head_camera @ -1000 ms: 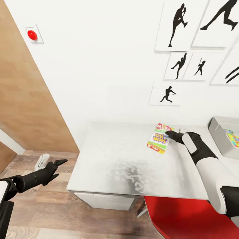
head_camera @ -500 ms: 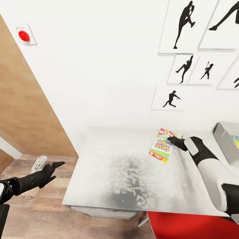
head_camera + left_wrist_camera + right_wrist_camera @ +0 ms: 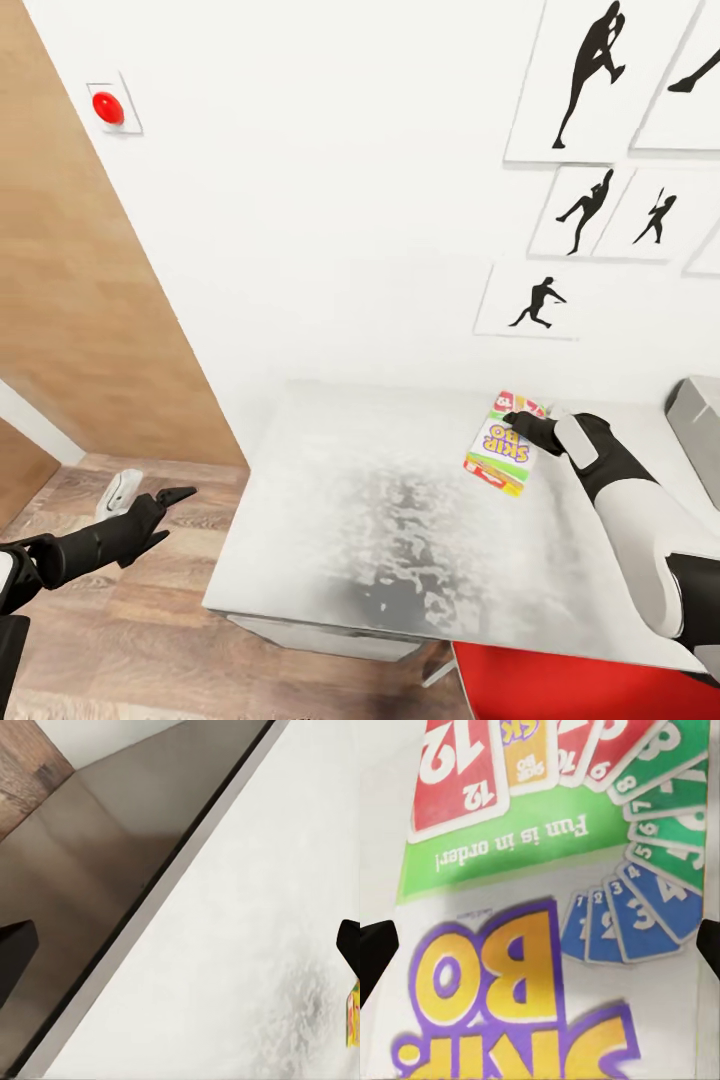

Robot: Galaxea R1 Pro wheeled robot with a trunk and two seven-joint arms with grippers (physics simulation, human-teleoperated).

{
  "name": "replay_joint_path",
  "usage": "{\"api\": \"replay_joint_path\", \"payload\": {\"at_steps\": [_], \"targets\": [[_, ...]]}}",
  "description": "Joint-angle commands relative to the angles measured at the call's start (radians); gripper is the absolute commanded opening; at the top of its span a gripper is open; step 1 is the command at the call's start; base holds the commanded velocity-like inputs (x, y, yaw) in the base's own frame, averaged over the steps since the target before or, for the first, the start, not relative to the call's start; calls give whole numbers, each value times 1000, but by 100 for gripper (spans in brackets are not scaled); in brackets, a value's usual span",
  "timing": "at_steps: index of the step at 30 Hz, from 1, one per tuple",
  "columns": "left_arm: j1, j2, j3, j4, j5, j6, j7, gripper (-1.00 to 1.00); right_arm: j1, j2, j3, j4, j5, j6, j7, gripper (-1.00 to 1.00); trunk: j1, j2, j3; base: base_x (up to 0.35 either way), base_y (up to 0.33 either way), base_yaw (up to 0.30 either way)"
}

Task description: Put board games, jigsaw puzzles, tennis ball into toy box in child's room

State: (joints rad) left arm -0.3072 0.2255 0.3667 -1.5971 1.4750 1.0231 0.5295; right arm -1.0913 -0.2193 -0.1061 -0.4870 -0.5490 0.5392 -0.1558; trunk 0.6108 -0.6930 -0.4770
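Right end effector (image 3: 522, 430) sits low over the SKIP BO game box (image 3: 503, 455), fingers spread either side, not clenched. Since a second ago the head view has swung left; the toy box (image 3: 698, 425) now shows just at the 3 o'clock edge. Grasp likely imminent. Box lies flat on the bench (image 3: 400, 510), long axis running 1 to 7 o'clock. Left end effector (image 3: 165, 500) hangs released, empty.
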Motion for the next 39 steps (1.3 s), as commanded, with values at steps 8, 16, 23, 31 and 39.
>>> {"api": "replay_joint_path", "payload": {"at_steps": [8, 16, 23, 31, 39], "targets": [[-2, -3, -1, -1, 11, 4, 10, 100, 3, -18, -6, 4, -13, 8, -8, 100, 0, -1, -1, 0, 0, 65], [-2, -5, -2, -1, 11, 4, 10, 100, 4, -74, -12, 0, -25, 6, -10, 100, 0, -1, -1, 0, 0, 4], [-2, -7, -5, -1, 11, 4, 10, 100, 5, -83, -22, 24, -53, 3, -11, 100, 0, -1, -1, 0, 0, 0], [-3, -8, -9, -1, 11, 4, 10, 100, 6, -77, -21, 67, -54, 0, -10, 100, 0, -1, -1, 0, 0, 0], [-3, -9, -11, -1, 11, 3, 10, 100, 7, -77, -18, 92, -54, -2, -8, 100, 0, -1, -1, 0, 0, 87]]}}
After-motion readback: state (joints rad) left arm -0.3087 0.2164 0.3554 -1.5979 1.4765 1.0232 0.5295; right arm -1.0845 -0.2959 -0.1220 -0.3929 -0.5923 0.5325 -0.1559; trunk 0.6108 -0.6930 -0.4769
